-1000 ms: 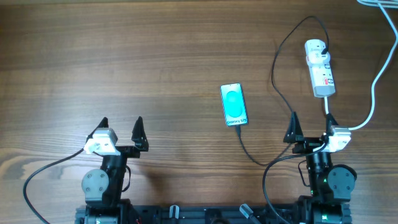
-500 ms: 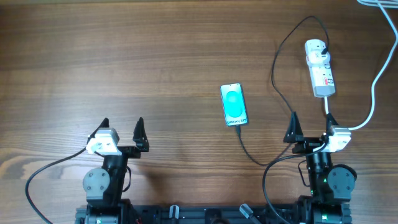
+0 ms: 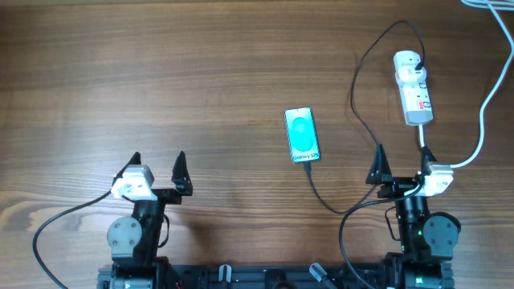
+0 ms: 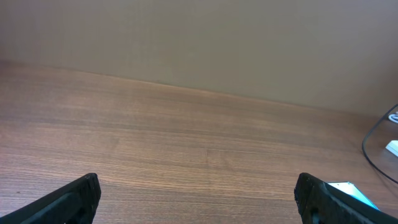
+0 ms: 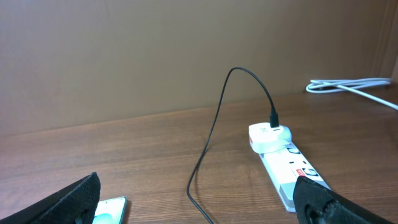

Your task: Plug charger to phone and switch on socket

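The phone (image 3: 302, 135) lies at the table's middle with a turquoise lit screen; its corner shows in the left wrist view (image 4: 351, 191) and the right wrist view (image 5: 111, 207). The thin black charger cable (image 3: 356, 88) runs from a white adapter on the socket (image 3: 412, 88) round to the phone's near end, where its tip (image 3: 306, 166) sits at the phone's edge. The socket also shows in the right wrist view (image 5: 287, 168). My left gripper (image 3: 157, 166) is open and empty at the near left. My right gripper (image 3: 401, 164) is open and empty, near the socket's near end.
A thick white cord (image 3: 483, 104) runs from the socket's near end up to the far right corner; it shows in the right wrist view (image 5: 348, 85). A brown wall stands behind the table's far edge.
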